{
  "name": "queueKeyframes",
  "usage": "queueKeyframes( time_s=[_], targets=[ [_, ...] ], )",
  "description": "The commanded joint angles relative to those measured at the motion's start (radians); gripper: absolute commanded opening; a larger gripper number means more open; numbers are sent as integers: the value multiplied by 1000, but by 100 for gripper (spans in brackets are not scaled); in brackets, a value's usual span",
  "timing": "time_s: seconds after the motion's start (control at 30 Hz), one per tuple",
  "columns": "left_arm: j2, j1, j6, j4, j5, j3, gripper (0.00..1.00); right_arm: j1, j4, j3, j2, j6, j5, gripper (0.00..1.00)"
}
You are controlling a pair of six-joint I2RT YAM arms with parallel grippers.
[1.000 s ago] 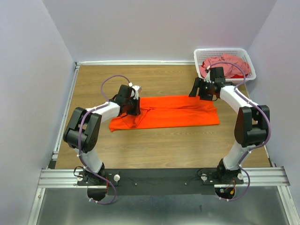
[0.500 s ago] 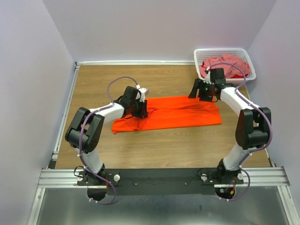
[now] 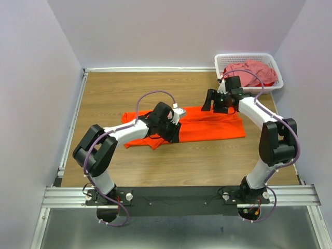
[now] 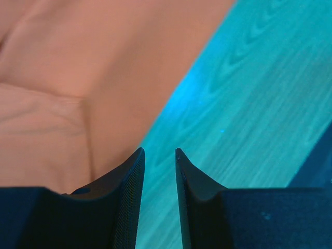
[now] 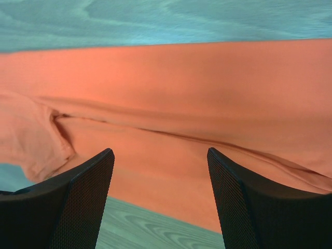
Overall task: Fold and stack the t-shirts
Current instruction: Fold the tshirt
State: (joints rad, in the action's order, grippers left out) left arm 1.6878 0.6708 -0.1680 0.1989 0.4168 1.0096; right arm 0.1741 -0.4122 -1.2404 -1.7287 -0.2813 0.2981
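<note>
The left arm now reaches further right across the orange t-shirt [image 3: 212,124], spread mid-table [image 3: 104,93]; the pink t-shirt [image 3: 254,71] fills the basket [image 3: 244,56]. The left gripper [image 4: 160,151] is barely parted and empty, the right gripper [image 5: 160,150] wide and empty. Low fingers could snag and rumple the cloth

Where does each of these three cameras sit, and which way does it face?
Top external: above and behind the arms, looking down on the table, orange t-shirt and basket; both whole arms show.
Left wrist: on the left wrist, facing down at the shirt's edge and table; the left gripper shows.
Right wrist: on the right wrist, facing down at the shirt; the right gripper shows.
Shared: every view shows the orange t-shirt.
</note>
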Motion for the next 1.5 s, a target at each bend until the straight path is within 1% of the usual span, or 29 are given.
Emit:
queueKeyframes(
  time_s=[0.0,0.07,0.1,0.13,0.23,0.27,0.3,0.33,0.37,0.43,0.63,0.7,0.73,0.83,0.93,1.07,1.23,1.27,1.33,1.37,1.43,1.47],
  targets=[
    [-57,-10,-14,22,-14,17,38,80,-7,-19,-20,34,42,80],
    [-112,-48,-48,10,-50,5,38,117,-7,-27,-31,37,44,80],
    [-129,-69,-86,-6,-84,-5,39,155,-7,-31,-35,34,44,79],
    [-146,-129,-105,-16,-102,-32,39,171,-5,-36,-45,34,44,77],
    [-191,-241,-159,-38,-171,-75,39,220,0,-44,-72,19,23,75],
    [-197,-317,-186,-38,-187,-98,39,222,3,-41,-77,10,-9,75],
    [-197,-347,-194,-38,-208,-109,39,222,4,-33,-77,-7,-34,75],
    [-194,-374,-202,-38,-217,-126,39,222,3,-30,-77,-9,-100,75],
    [-185,-422,-217,-35,-223,-132,39,222,1,-25,-75,-16,-134,75],
    [-168,-453,-225,-32,-228,-152,39,220,1,-7,-65,-27,-204,75],
    [-73,-496,-237,-41,-243,-201,38,208,-2,59,-71,-61,-290,75],
    [-56,-508,-246,-39,-260,-207,38,193,-4,81,-77,-84,-292,75],
    [-47,-525,-248,-36,-263,-213,38,183,-4,90,-77,-91,-322,75],
    [-20,-550,-243,-20,-280,-207,38,163,-5,136,-72,-101,-344,75],
    [19,-559,-229,8,-306,-169,38,163,-17,174,-72,-102,-358,75],
    [107,-562,-205,31,-329,-67,38,163,-54,220,-75,-104,-303,75],
    [237,-562,-166,97,-369,108,38,179,-152,252,-95,-82,-119,75],
    [265,-562,-162,112,-381,185,38,192,-202,257,-92,-78,-88,75],
    [349,-562,-145,167,-409,271,38,255,-256,259,-66,-70,-76,75],
    [398,-563,-142,183,-426,358,38,305,-302,257,-59,-70,-48,76],
    [446,-563,-136,220,-467,446,38,361,-333,254,-42,-76,-7,76],
    [470,-563,-134,234,-475,539,38,389,-359,246,-35,-79,25,76]
  ],
)
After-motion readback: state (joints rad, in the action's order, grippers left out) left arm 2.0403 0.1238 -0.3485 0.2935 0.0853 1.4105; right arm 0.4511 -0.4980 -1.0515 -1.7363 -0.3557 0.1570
